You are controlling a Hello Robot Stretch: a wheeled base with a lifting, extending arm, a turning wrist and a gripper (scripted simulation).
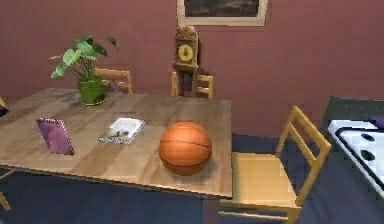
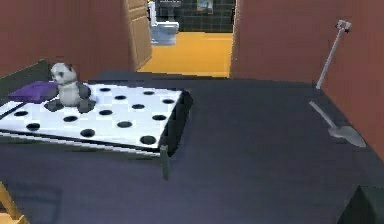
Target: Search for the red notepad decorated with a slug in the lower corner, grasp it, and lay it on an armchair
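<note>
On the left near part of the long wooden table (image 1: 110, 160), in the forward view, stands a small reddish-purple notepad (image 1: 55, 135). It is tilted up rather than lying flat, and a slug drawing is too small to tell. To its right lie a flat whitish paper thing (image 1: 122, 129) and a round orange basketball (image 1: 186, 147). The notepad is ahead and to the left, while the arm's side faces a bed with a white black-dotted cover (image 2: 120, 110). In my judgement, the robot must therefore drive nearer and turn its side to the table. The state of the gripper I cannot tell.
</note>
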